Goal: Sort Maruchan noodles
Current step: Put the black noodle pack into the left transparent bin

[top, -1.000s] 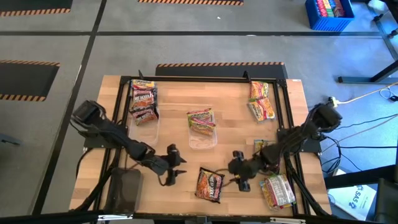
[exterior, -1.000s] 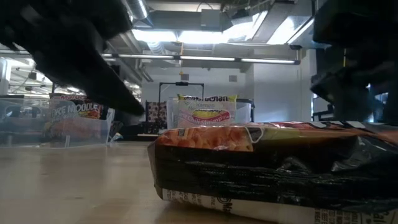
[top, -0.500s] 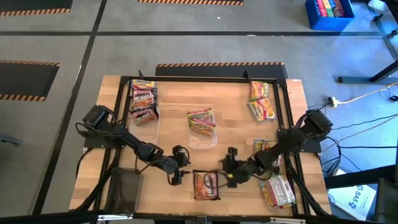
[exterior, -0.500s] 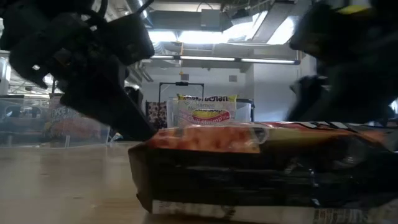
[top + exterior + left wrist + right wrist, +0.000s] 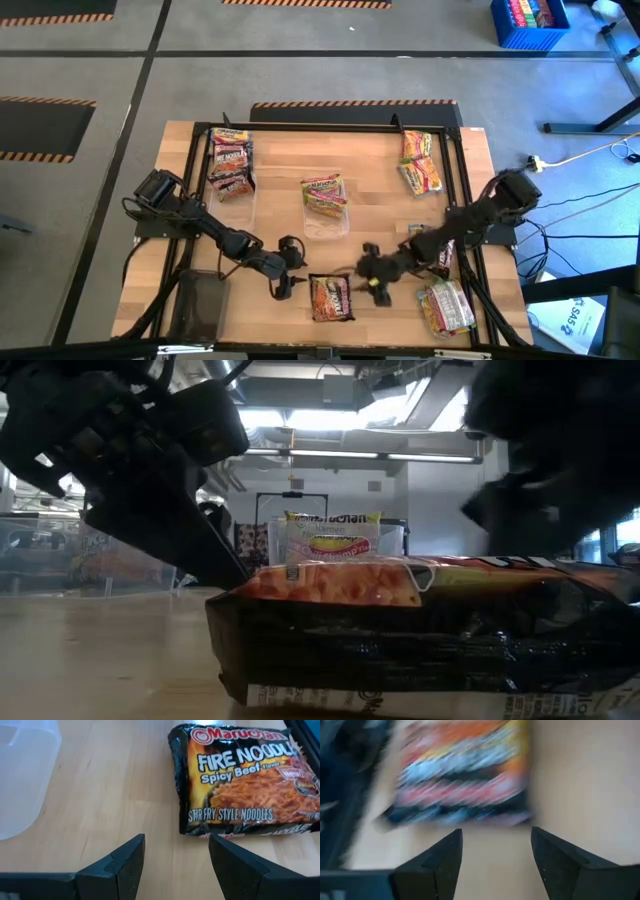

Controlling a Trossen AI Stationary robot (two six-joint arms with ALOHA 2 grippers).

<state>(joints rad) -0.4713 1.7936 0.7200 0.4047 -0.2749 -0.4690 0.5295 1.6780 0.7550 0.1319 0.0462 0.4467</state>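
Note:
A dark maroon Maruchan packet (image 5: pixel 330 298) lies flat on the wooden table near its front edge; it also fills the low view as the packet (image 5: pixel 420 635). My left gripper (image 5: pixel 287 276) stands open just to the packet's left, with the packet (image 5: pixel 245 785) lying ahead of its fingers. My right gripper (image 5: pixel 368 280) stands open just to the packet's right, and the blurred packet (image 5: pixel 465 775) is ahead of its fingers too. Neither gripper has anything between its fingers.
A clear tray (image 5: pixel 232 165) at the far left holds maroon packets. A middle tray (image 5: pixel 325 200) holds a yellow-green packet. Orange packets (image 5: pixel 420 162) lie at the far right. More packets (image 5: pixel 445 305) lie near the right front corner. A black frame (image 5: pixel 330 127) rims the table.
My left gripper has gone toward the table's right and near edge and sunk, nearing the maroon packet. My right gripper has gone toward the left, to the packet's other side. The packet has slid a little to the left and turned squarer to the table.

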